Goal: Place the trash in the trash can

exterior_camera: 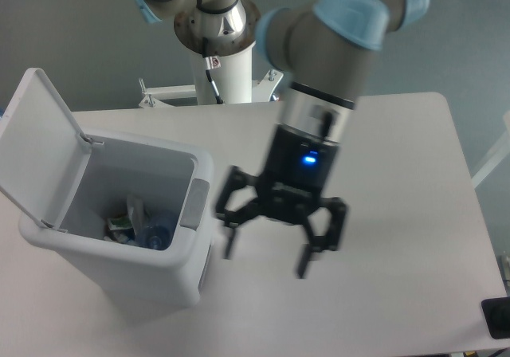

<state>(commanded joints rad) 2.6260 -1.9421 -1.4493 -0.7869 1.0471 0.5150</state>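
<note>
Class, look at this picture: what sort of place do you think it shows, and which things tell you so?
Probably a robotics lab or test room: a robot arm with an open gripper works over a plain white table, beside an open trash can holding a bottle.

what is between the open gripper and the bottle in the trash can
In the fixed camera view, the trash can's right wall with its grey latch tab stands between the open gripper and the crushed bottle inside; nothing else.
</note>
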